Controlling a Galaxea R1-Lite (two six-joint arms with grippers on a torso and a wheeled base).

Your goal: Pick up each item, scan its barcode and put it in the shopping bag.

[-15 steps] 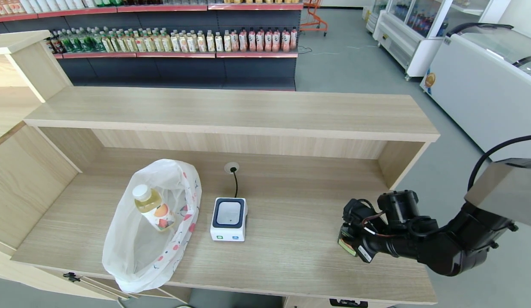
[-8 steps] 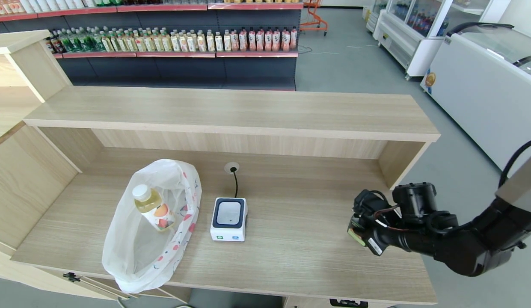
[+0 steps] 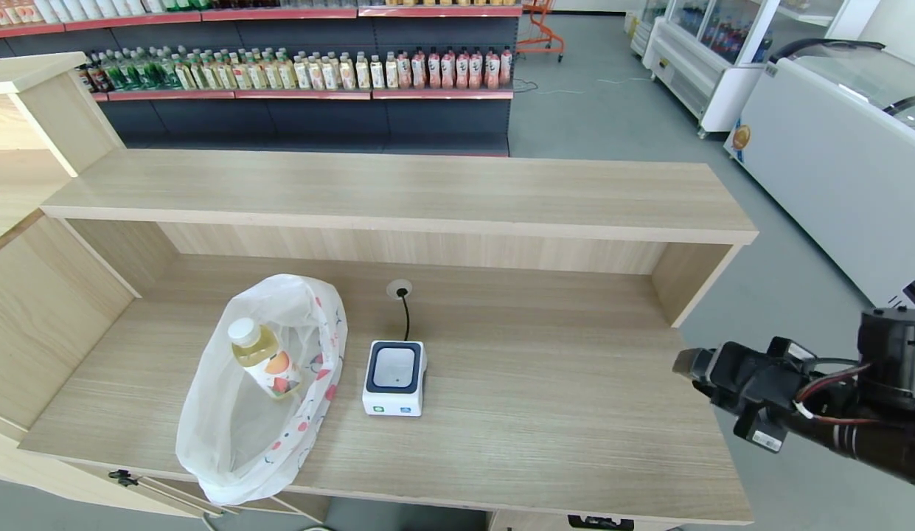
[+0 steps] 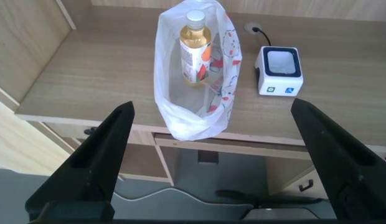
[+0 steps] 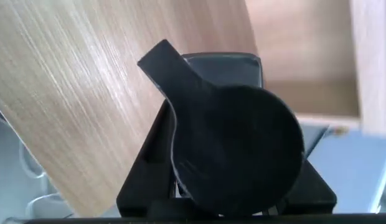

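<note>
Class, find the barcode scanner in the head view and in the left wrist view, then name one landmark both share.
Head view: the scanner sits near the middle of the counter, just right of the shopping bag.
Left wrist view: the scanner sits on the counter beside the bag's patterned side.
Shared landmark: the bottle standing in the bag.

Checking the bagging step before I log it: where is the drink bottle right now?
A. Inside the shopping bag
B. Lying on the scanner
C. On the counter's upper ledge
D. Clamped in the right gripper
A: the drink bottle leans inside the open shopping bag, to the left of the scanner, whose top is bare.
</note>
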